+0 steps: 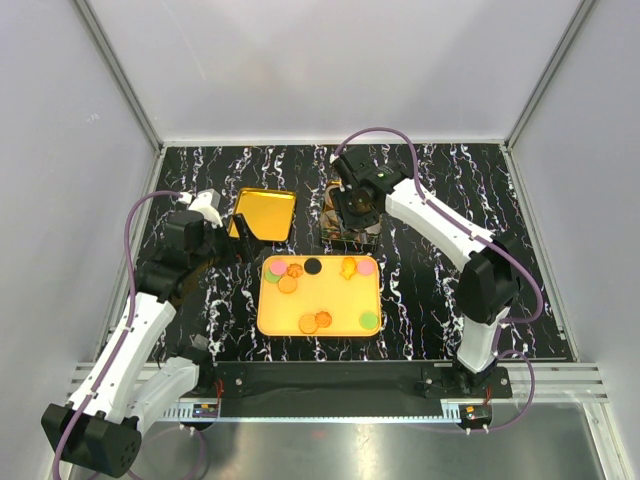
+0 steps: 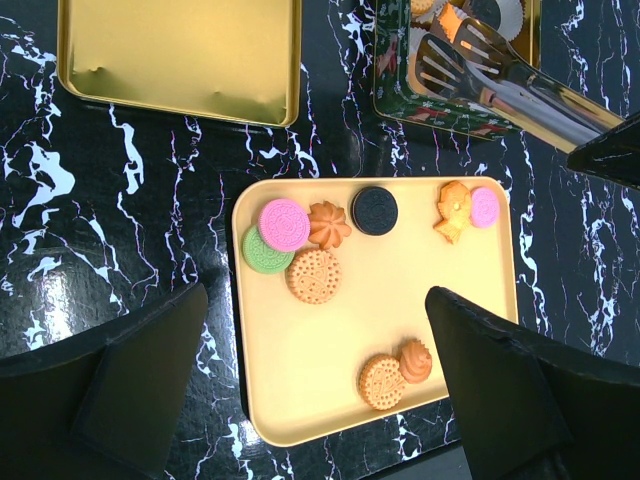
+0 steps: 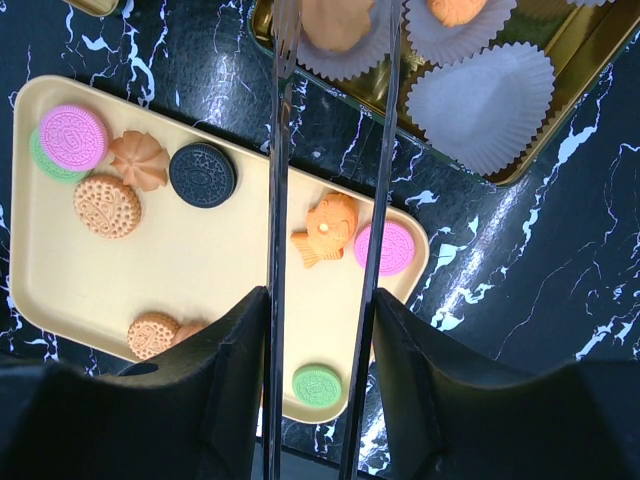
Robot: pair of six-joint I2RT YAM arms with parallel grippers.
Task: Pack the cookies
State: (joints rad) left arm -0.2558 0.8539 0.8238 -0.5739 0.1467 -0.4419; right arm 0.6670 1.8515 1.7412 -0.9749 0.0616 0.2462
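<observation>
Several cookies lie on a yellow tray point(image 1: 268, 318): a pink one point(image 2: 284, 224) on a green one point(image 2: 260, 252), a black one point(image 2: 375, 210), an orange fish shape point(image 3: 322, 230), a pink one point(image 3: 388, 248), a green one point(image 3: 317, 384) and round orange ones point(image 2: 314, 276). My right gripper point(image 3: 322, 300) is shut on metal tongs point(image 3: 279, 150). The tong tips flank an orange cookie point(image 3: 335, 25) in a paper cup inside the gold tin point(image 1: 352, 218). My left gripper point(image 2: 318, 295) is open and empty, near the tray's back left corner.
The tin's gold lid point(image 1: 265, 213) lies open side up at the tray's back left. An empty white paper cup point(image 3: 480, 100) and another cup holding an orange cookie point(image 3: 455, 10) sit in the tin. White walls enclose the black marbled table point(image 1: 440, 300).
</observation>
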